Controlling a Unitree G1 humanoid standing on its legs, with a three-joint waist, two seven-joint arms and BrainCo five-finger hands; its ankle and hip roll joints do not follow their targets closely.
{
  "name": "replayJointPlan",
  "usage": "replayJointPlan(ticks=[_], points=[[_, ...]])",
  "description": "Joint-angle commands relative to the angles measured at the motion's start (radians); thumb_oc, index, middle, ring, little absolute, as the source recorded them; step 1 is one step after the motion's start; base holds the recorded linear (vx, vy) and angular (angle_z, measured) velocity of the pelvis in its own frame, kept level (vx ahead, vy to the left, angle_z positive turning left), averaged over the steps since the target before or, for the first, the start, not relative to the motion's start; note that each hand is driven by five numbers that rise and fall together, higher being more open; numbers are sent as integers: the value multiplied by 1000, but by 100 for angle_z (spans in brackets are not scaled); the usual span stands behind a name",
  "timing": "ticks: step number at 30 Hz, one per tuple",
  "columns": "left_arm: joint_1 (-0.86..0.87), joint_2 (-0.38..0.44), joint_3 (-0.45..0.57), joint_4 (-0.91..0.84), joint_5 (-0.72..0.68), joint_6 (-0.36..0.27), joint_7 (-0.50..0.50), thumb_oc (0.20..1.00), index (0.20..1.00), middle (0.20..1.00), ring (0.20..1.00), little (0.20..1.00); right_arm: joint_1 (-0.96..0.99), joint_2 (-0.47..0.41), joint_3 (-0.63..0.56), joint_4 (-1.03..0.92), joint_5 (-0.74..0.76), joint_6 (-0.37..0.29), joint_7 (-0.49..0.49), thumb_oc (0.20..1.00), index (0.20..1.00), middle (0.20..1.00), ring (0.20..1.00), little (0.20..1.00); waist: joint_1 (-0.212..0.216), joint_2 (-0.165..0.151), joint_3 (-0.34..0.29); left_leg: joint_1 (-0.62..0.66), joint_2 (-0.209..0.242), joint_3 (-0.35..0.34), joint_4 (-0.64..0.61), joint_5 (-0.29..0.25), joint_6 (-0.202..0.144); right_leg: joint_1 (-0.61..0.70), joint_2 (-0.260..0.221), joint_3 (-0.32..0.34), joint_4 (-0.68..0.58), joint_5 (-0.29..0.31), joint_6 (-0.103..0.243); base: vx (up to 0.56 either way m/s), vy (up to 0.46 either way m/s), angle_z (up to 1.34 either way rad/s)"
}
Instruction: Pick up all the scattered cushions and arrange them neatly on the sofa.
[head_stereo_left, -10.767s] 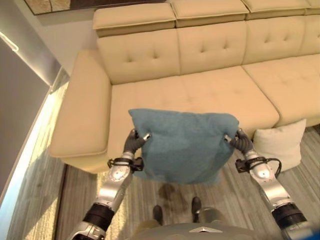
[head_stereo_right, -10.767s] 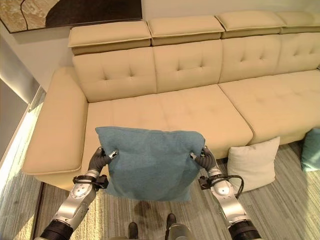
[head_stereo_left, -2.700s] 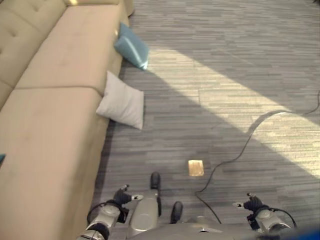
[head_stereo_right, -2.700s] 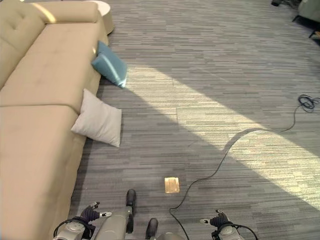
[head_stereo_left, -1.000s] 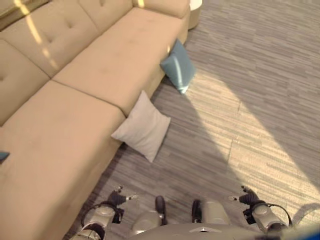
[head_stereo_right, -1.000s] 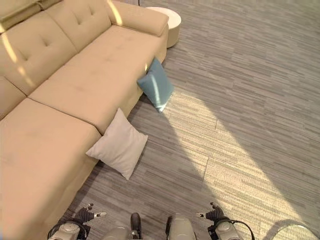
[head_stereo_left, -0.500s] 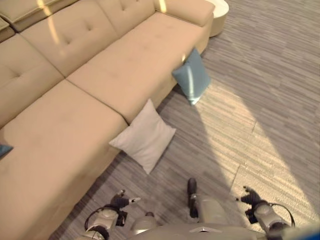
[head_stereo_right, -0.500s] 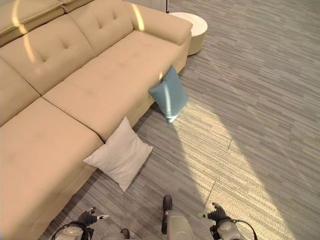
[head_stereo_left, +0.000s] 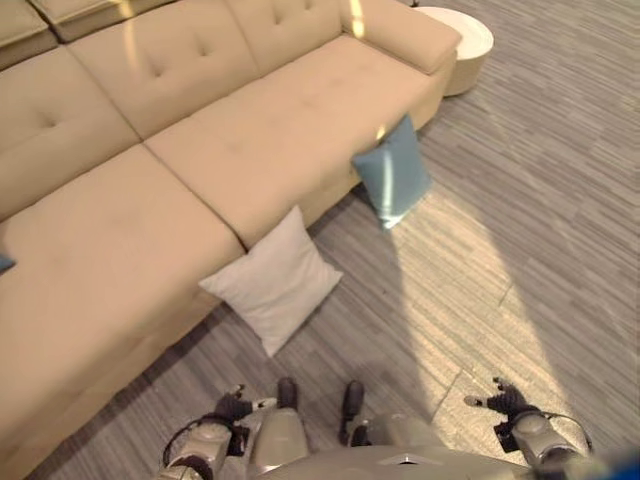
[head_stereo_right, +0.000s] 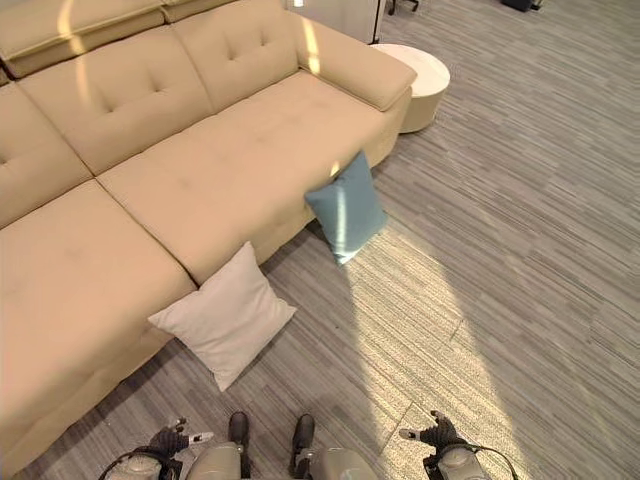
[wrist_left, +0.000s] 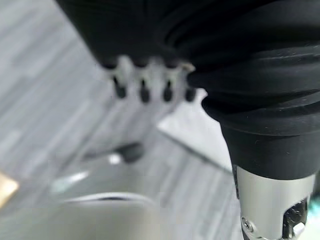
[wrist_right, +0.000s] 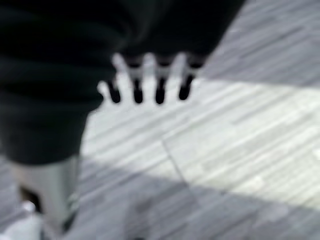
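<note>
A white cushion (head_stereo_left: 272, 278) lies on the floor and leans on the front of the beige sofa (head_stereo_left: 210, 140). Further along, a blue cushion (head_stereo_left: 392, 172) stands on its corner against the sofa's front, near the far armrest. A sliver of another blue cushion (head_stereo_left: 4, 263) shows on the seat at the left edge. My left hand (head_stereo_left: 232, 407) and right hand (head_stereo_left: 505, 402) hang low at my sides, well short of both floor cushions. Their fingers (wrist_left: 145, 90) (wrist_right: 147, 90) are straight and hold nothing. The white cushion (wrist_left: 200, 130) shows past the left hand.
A round white side table (head_stereo_right: 422, 70) stands beyond the sofa's far armrest. Grey striped carpet (head_stereo_right: 520, 260) spreads to the right, crossed by a band of sunlight.
The whole picture has shifted as the camera turned toward the sofa. The floor cushions lie as before. Both hands, which held a blue cushion long ago, hang with nothing in them.
</note>
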Motion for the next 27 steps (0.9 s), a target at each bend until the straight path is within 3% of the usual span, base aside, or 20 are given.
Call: replayJointPlan(ticks=[1, 14, 15, 23, 27], points=[[17, 26, 18, -16, -2, -10, 8, 1000, 1000, 1000, 1000, 1000, -7, -21, 7, 2, 1, -1, -11, 1000, 1000, 1000, 1000, 1000, 22, -2, -30, -1, -34, 2, 29, -67, 46, -20, -148, 107, 82, -3, 156, 62, 49, -12], [36, 25, 13, -11, 27, -10, 2, 1000, 1000, 1000, 1000, 1000, 11, -7, 9, 12, -15, 0, 4, 1000, 1000, 1000, 1000, 1000, 18, 8, -64, 89, -57, 17, -41, -75, 59, 28, -167, 112, 54, 2, 177, 49, 37, -3], [25, -31, -48, 75, 86, 10, 7, 1000, 1000, 1000, 1000, 1000, 34, 13, -94, 124, 134, 1, -11, 1000, 1000, 1000, 1000, 1000, 7, 62, -117, 109, -10, 68, -109, -4, 21, 114, -157, -2, -32, -13, 188, 0, 0, 0], [15, -30, -60, 22, 64, -2, 0, 1000, 1000, 1000, 1000, 1000, 36, 13, -64, 120, 77, 7, -16, 1000, 1000, 1000, 1000, 1000, 25, 43, -99, 145, -16, 76, -107, -27, 33, 140, -167, -2, -32, 0, 205, 45, 63, 1], [3, -9, -43, 2, 28, -10, 0, 1000, 1000, 1000, 1000, 1000, 5, 6, -50, 88, 57, 10, -16, 1000, 1000, 1000, 1000, 1000, 57, 26, -67, 102, -42, 52, -27, -77, 67, 82, -215, 1, 81, -2, 225, -14, 179, -12]])
